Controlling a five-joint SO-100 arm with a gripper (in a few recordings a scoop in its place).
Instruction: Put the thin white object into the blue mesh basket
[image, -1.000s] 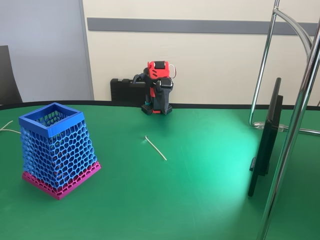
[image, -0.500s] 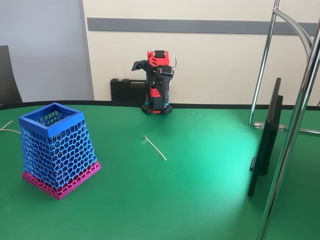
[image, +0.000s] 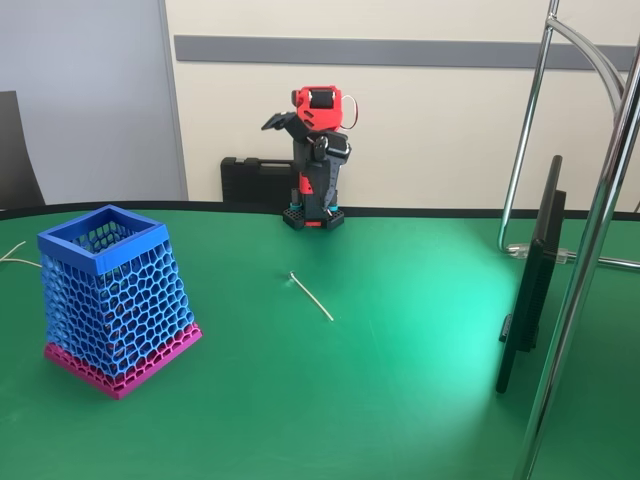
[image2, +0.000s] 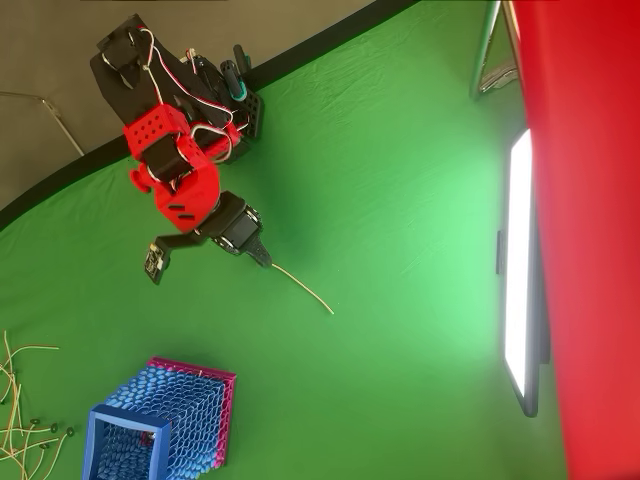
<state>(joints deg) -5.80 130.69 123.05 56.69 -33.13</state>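
A thin white stick (image: 311, 297) is seen lying on the green worktop (image: 400, 380), well right of the blue honeycomb-mesh basket (image: 112, 297); the claw (image2: 262, 256) is raised, shut and empty.

Matt green cloth table (image: 400, 400) – plastic mesh basket (image: 115, 300), shiny chrome poles (image: 585, 290)

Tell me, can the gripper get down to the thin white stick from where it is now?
Probably yes. The thin white stick lies alone on open green table, the gripper is raised behind it, and the blue mesh basket stands well aside.
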